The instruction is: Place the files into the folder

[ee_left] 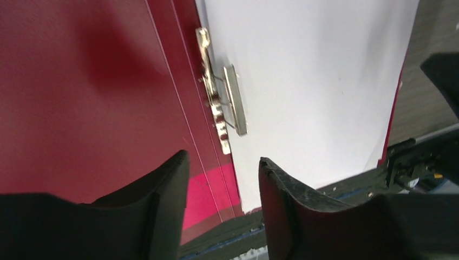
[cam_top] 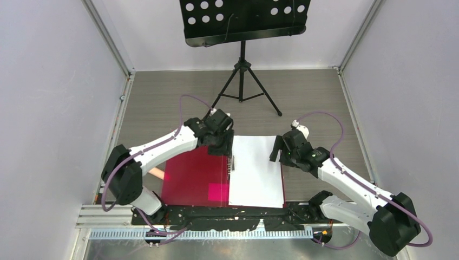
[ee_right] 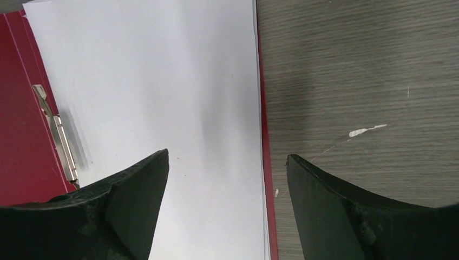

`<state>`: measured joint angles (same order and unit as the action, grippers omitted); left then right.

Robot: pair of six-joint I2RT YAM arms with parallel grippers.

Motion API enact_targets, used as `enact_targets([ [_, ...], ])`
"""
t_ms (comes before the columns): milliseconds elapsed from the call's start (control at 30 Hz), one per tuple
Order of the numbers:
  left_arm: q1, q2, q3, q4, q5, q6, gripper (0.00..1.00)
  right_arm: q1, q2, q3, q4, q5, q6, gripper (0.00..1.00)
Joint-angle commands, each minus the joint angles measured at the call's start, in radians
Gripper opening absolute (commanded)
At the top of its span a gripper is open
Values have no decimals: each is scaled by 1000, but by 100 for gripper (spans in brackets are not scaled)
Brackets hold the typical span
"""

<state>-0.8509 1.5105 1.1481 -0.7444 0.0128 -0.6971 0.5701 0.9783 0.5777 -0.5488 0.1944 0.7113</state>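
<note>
No readable text, labels or numbers anywhere in view

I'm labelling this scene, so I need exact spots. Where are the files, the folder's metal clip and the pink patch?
files [cam_top: 257, 173]: top external view, middle of the top white sheet.
metal clip [ee_left: 236, 103]: left wrist view, on its flat bar.
pink patch [cam_top: 218, 191]: top external view, centre of the patch.

Files [cam_top: 255, 170] on right half of open folder [cam_top: 189, 176]; clip [ee_left: 236, 100] at spine, apparently over files' left edge.
</note>
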Motion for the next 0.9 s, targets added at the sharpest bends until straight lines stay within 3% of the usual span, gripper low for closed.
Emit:
enact_targets([
  [0, 86, 91, 99, -32, 29, 25, 46, -20, 7, 11, 93, -28, -33, 84],
  [233, 163, 207, 187, -55, 28, 24, 33, -55, 59, 19, 119, 78, -79, 75],
  [433, 175, 278, 202, -58, 7, 20, 17, -87, 214, 97, 280, 71, -124, 64],
  [533, 188, 338, 232, -67, 0, 11, 1, -105, 334, 153, 314, 59, -135, 57],
  [667, 200, 398, 275, -50, -5, 4, 0, -116, 423, 205, 343, 59, -137, 49],
  [867, 214, 468, 355, -50, -39, -10, 0, -117, 484, 239, 335, 94, -139, 47],
])
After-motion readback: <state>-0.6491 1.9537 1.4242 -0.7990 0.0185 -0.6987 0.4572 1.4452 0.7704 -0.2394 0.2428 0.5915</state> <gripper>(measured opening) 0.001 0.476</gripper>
